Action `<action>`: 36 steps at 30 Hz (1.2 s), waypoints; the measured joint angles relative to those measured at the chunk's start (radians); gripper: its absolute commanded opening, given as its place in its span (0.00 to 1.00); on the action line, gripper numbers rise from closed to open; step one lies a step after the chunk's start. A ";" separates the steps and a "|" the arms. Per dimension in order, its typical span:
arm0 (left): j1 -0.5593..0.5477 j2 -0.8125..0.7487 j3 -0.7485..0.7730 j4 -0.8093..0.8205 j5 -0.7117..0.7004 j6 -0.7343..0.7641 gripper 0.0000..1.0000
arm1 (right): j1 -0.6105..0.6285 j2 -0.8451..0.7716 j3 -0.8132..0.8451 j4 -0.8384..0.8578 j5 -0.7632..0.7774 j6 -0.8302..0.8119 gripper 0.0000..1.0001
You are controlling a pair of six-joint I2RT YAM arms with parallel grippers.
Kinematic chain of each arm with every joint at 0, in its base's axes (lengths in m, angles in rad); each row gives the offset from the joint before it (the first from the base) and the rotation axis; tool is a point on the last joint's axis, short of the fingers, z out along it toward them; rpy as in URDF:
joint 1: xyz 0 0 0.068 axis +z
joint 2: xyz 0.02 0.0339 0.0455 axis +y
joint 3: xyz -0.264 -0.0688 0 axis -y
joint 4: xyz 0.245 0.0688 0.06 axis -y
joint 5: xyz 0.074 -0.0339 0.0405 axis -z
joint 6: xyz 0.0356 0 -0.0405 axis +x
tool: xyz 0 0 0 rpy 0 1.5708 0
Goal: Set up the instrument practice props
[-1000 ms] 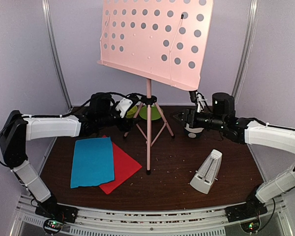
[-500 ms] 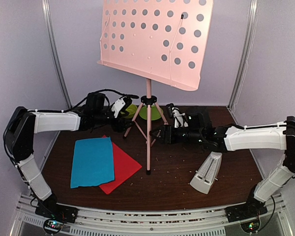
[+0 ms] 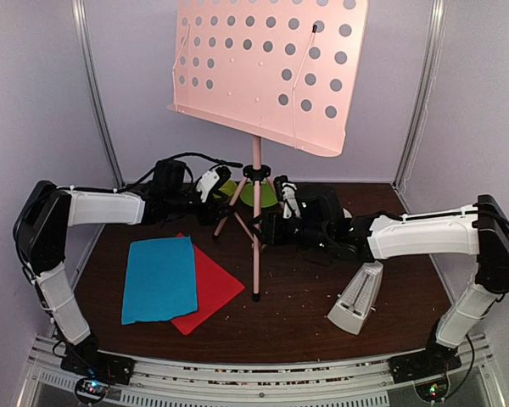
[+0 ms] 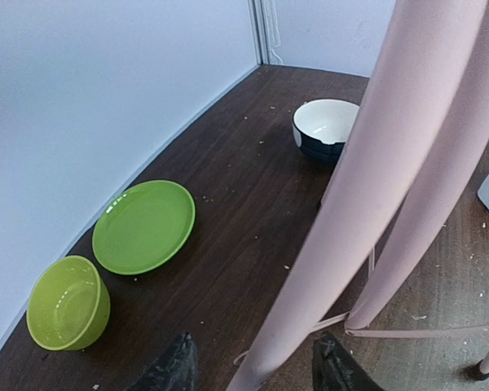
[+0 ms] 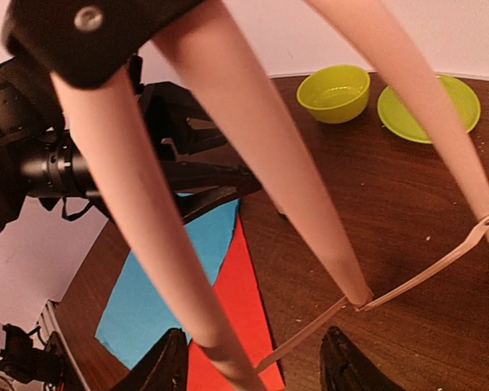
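Observation:
The pale pink music stand [image 3: 263,68] stands at mid-table on its tripod. My left gripper [image 3: 221,215] is open, its fingers straddling the stand's left leg [image 4: 334,236] without clamping it; in the left wrist view the gripper [image 4: 254,371] shows a gap beside the leg. My right gripper [image 3: 268,227] is open around the front leg [image 5: 147,220], which passes close to the left fingertip of that gripper [image 5: 257,366]. The blue sheet [image 3: 159,278] lies partly over the red sheet [image 3: 214,292] at front left. The cream metronome [image 3: 356,297] stands at front right.
A green bowl [image 4: 65,303] and green plate [image 4: 144,226] sit behind the stand by the back wall. A white-and-dark bowl [image 4: 326,126] is further right at the back. Booth walls enclose the table on three sides.
My right arm has swung left from the back right to the stand's legs. My left gripper has come down over the left leg. Both sets of jaws have narrowed.

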 measured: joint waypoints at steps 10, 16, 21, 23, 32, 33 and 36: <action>-0.002 0.002 -0.009 0.036 -0.013 -0.037 0.40 | 0.009 0.000 0.011 -0.048 0.080 -0.009 0.45; -0.010 0.005 -0.011 0.037 -0.016 -0.046 0.20 | 0.016 0.000 0.018 -0.060 0.099 -0.016 0.41; -0.028 -0.009 -0.050 0.087 -0.051 -0.036 0.11 | 0.016 -0.005 0.018 -0.069 0.119 -0.035 0.41; -0.037 -0.022 -0.075 0.112 -0.076 -0.036 0.05 | 0.016 -0.008 0.018 -0.075 0.125 -0.042 0.41; -0.102 -0.095 -0.195 0.206 -0.239 -0.082 0.00 | 0.015 -0.039 0.010 -0.117 0.150 -0.090 0.35; -0.111 -0.099 -0.203 0.214 -0.254 -0.085 0.00 | 0.014 -0.047 0.001 -0.118 0.152 -0.095 0.34; -0.131 -0.109 -0.219 0.223 -0.283 -0.095 0.00 | 0.012 -0.067 -0.017 -0.121 0.152 -0.109 0.32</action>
